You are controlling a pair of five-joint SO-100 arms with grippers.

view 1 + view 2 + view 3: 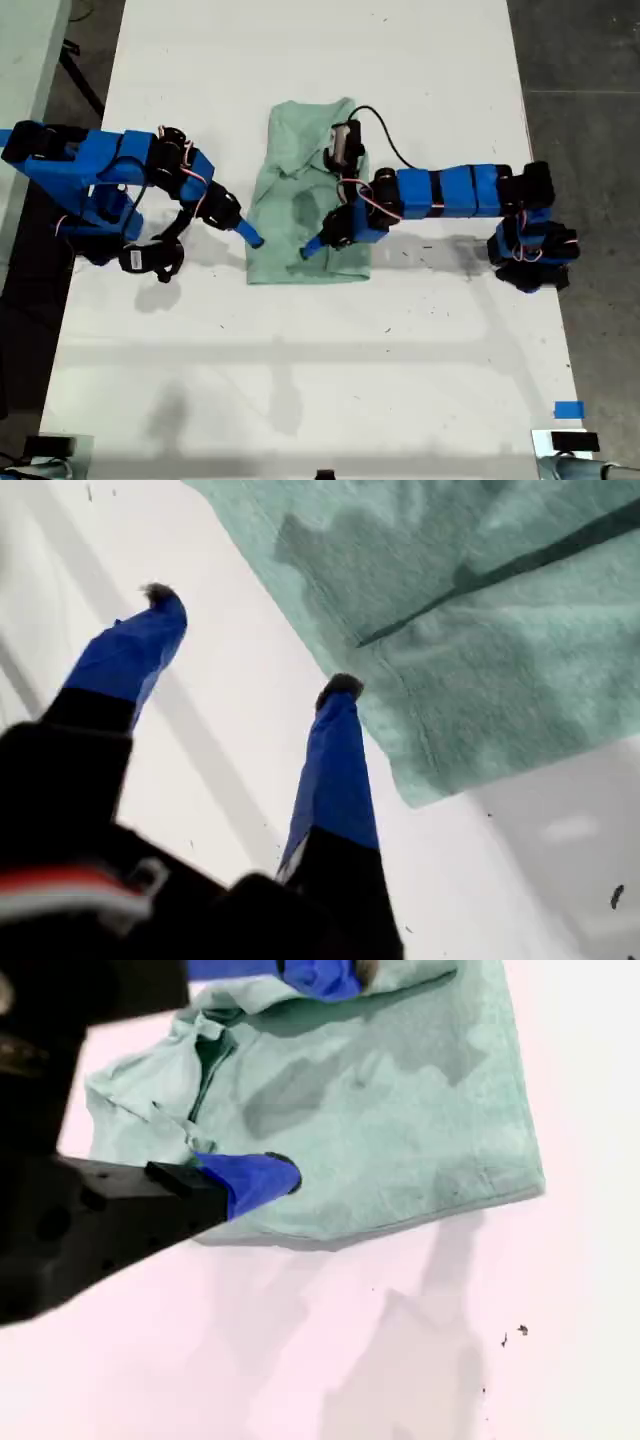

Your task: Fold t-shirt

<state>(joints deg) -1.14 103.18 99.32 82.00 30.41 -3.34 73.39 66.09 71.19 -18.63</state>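
The pale mint-green t-shirt (290, 150) lies on the white table (300, 380), folded into a narrow upright strip with its collar end rumpled. My first gripper (243, 228) hovers over bare table just off the shirt's edge at the exterior view's left. In the first wrist view this first gripper (250, 640) is open and empty, with the t-shirt (480, 660) just beyond its fingertips. My second gripper (325, 235) reaches in from the exterior view's right over the shirt's lower part. In the second wrist view the second gripper (305, 1075) is open, its fingers spread above the t-shirt (420, 1110).
A black cable (385, 135) loops from the second arm across the table beside the shirt. A blue tape square (568, 409) marks the table near the exterior view's lower right. Dark floor borders the table on both sides.
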